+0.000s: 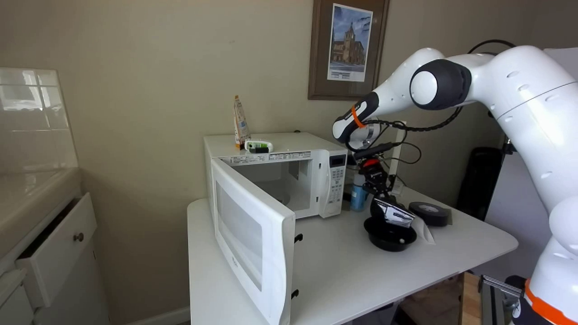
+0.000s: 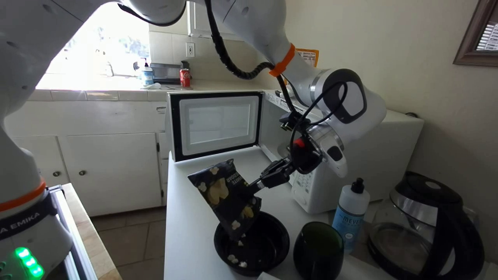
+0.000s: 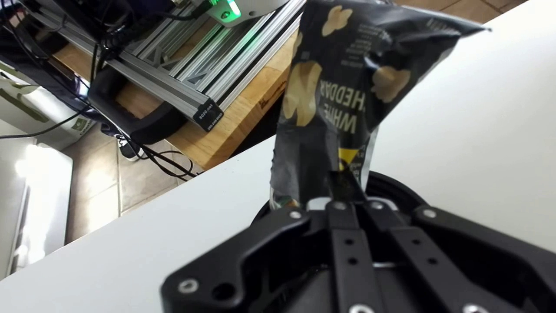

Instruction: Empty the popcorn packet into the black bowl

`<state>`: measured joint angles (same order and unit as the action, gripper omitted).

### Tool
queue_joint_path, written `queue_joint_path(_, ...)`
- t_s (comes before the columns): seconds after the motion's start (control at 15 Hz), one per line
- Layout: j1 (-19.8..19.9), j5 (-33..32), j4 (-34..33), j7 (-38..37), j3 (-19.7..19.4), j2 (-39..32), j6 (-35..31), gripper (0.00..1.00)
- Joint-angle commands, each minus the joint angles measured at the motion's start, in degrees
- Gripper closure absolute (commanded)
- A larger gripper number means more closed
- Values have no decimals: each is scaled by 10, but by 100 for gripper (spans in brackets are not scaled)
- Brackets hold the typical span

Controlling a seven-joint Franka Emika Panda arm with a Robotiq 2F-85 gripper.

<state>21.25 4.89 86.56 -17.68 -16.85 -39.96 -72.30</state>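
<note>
The popcorn packet (image 2: 223, 194), a dark limp bag with yellow patches and "white cheddar" lettering, hangs tilted over the black bowl (image 2: 272, 243). Its lower end dips inside the bowl's rim. My gripper (image 2: 253, 188) is shut on the packet's side. In the wrist view the fingertips (image 3: 347, 191) pinch the packet (image 3: 339, 82), with the bowl (image 3: 393, 187) partly hidden behind. A few popcorn pieces (image 2: 235, 259) lie in the bowl. In an exterior view the packet (image 1: 397, 214) shows a silvery face above the bowl (image 1: 388, 244). The packet's inside is hidden.
The white microwave (image 1: 336, 185) has its door (image 1: 253, 243) swung open over the table. A dark green cup (image 2: 318, 251) stands close beside the bowl. A blue-labelled bottle (image 2: 350, 217) and a glass kettle (image 2: 404, 241) stand beyond it.
</note>
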Motion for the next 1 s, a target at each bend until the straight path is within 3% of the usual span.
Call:
queue_joint_path(0.0, 19, 9, -60, 34, 5, -39, 49, 100)
queue_joint_path(0.27, 33, 9, -95, 83, 13, -60, 93, 100)
queue_joint_path(0.33, 28, 17, -101, 47, 4, -66, 92, 100)
queue_joint_path(0.47, 34, 12, -118, 73, 10, -77, 108, 100)
queue_joint_path(0.53, 29, 23, -123, 33, 2, -82, 102, 100)
queue_joint_path(0.6, 35, 11, -132, 71, 10, -88, 115, 100)
queue_joint_path(0.67, 30, 23, -133, 36, 4, -89, 109, 100)
queue_joint_path(0.73, 34, 14, -141, 67, 11, -94, 119, 100)
queue_joint_path(0.93, 29, 16, -136, 63, 12, -85, 110, 100)
